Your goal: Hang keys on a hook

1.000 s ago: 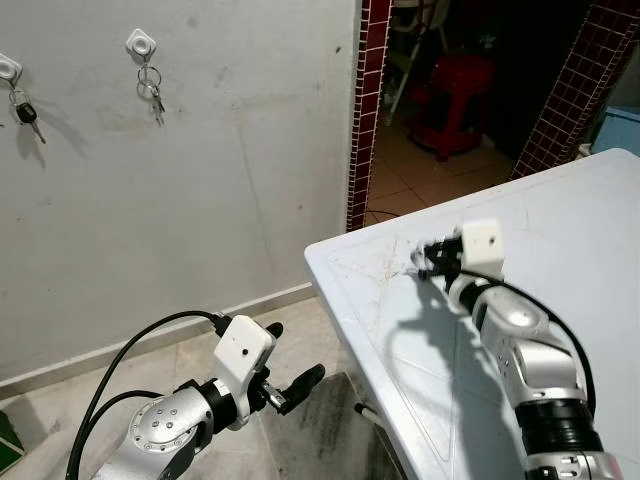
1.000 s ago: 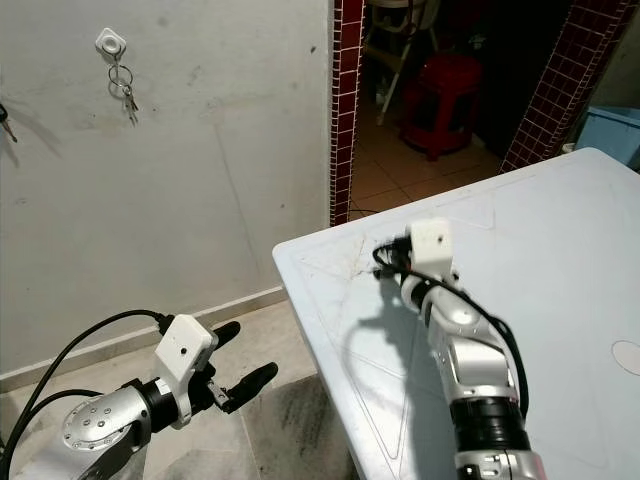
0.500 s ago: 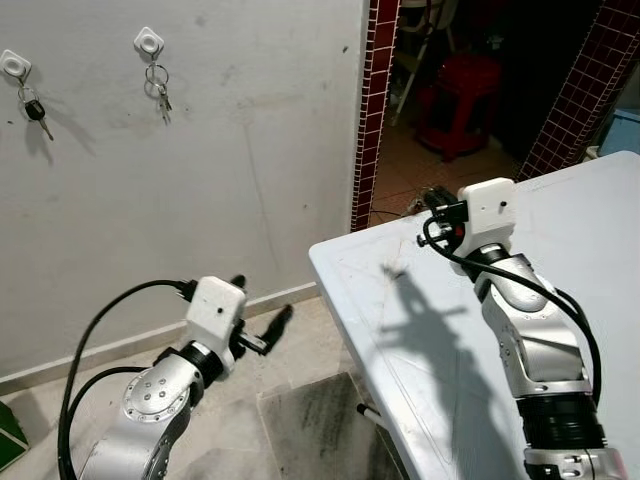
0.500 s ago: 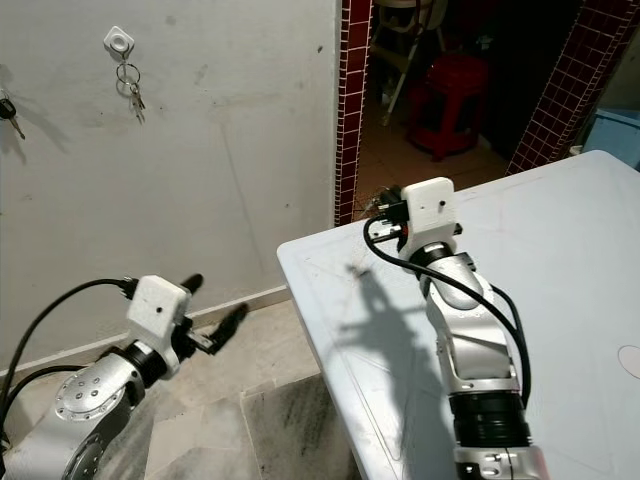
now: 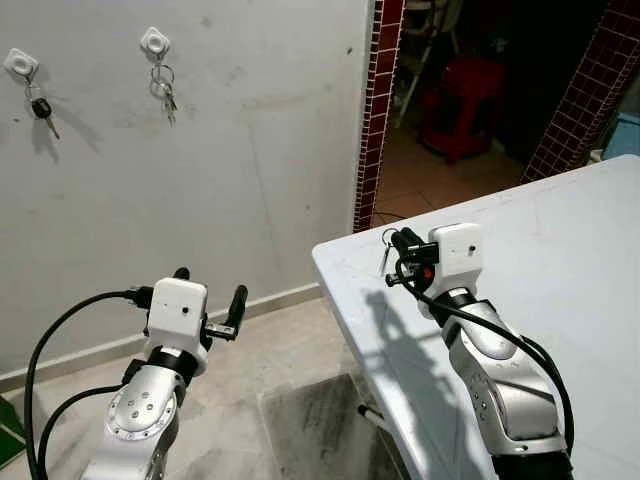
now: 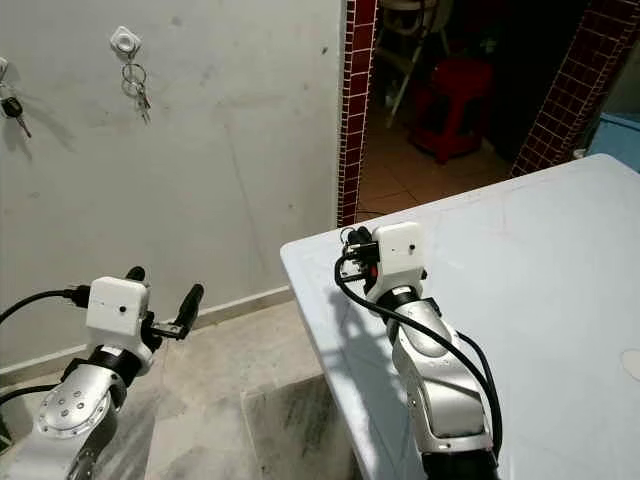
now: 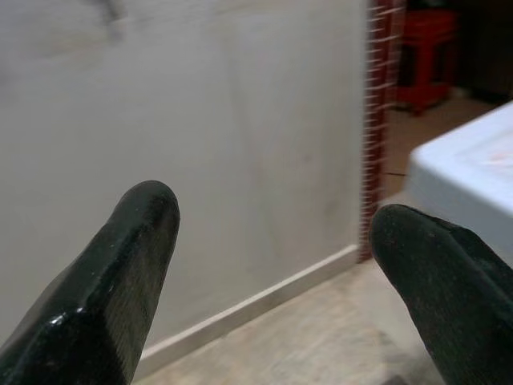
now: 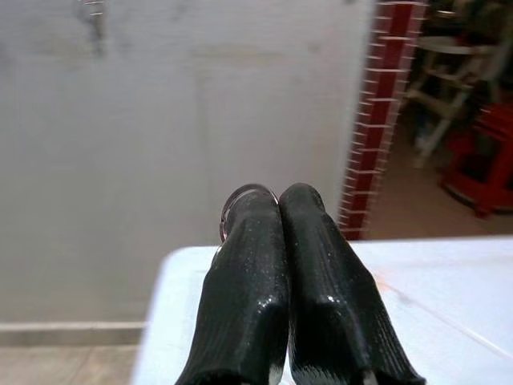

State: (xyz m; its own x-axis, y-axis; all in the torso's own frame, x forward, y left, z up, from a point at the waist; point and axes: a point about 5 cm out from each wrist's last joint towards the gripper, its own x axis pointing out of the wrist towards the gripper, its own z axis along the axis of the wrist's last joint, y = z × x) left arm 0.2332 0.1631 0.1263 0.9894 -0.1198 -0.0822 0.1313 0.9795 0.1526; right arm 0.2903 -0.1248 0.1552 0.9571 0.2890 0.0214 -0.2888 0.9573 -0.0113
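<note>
Keys (image 5: 385, 252): a thin metal ring with a small key dangling under it, pinched at the tip of the right gripper (image 5: 400, 240) and held clear above the far-left corner of the white table (image 5: 560, 260); in the right wrist view the ring (image 8: 240, 196) pokes out as a silver arc beside the fingertips. Right gripper's two long black fingers (image 8: 309, 265) are pressed together, glossy and slightly speckled, rounded at the ends; the key ring is clamped between them. Silver right arm runs up over the tabletop, white boxy camera block at the wrist, black cable looped alongside; it throws a hard shadow on the table, which is smooth, matte, with faint scuffs and a raised rim.

Left gripper (image 5: 208, 285) hangs high over the floor, beside the table's left edge and apart from it; its fingers (image 7: 120, 273) stand well apart, blunt and rubbery, nothing between them; it faces the wall.

Wall (image 5: 250, 150) is grey plaster, stained and rough; two small white square hooks sit high on it. Left hook (image 5: 20, 63) carries a black-headed key; right hook (image 5: 154, 40) carries a ring with a small metal bunch. Dark red tiled door frame (image 5: 372, 110) to the right of the wall; red plastic stool (image 5: 462, 90) in the dim room past it; floor (image 5: 290, 400) is pale mottled stone tile.
</note>
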